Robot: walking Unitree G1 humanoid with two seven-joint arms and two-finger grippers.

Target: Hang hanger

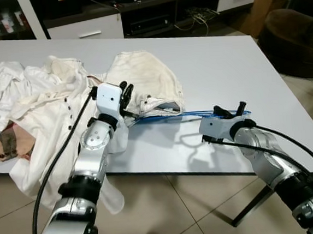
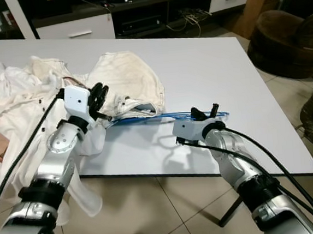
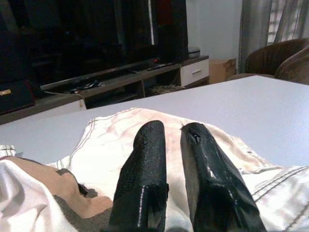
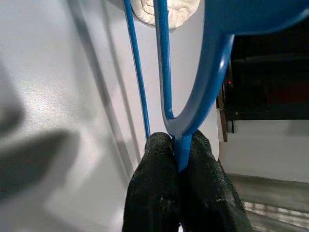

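Note:
A blue hanger (image 1: pixel 189 115) is held up at one end over the white table (image 1: pixel 223 62), its other end tucked under a cream garment. My right gripper (image 1: pixel 230 110) is at the hanger's free end, near the table's front edge. In the right wrist view its fingers (image 4: pixel 154 164) are shut on the thin blue plastic (image 4: pixel 166 72). My left gripper (image 1: pixel 126 92) hovers over the cream garment's near edge, beside the hanger's covered end. In the left wrist view its fingers (image 3: pixel 145 164) are pressed almost together with nothing between them, above the cream garment (image 3: pixel 111 140).
A heap of white shirts (image 1: pixel 34 95) covers the table's left part and hangs over its front edge. A low TV cabinet (image 1: pixel 136 14) stands behind the table. A brown armchair (image 1: pixel 298 39) is at the right. Tiled floor (image 1: pixel 181 213) lies below the front edge.

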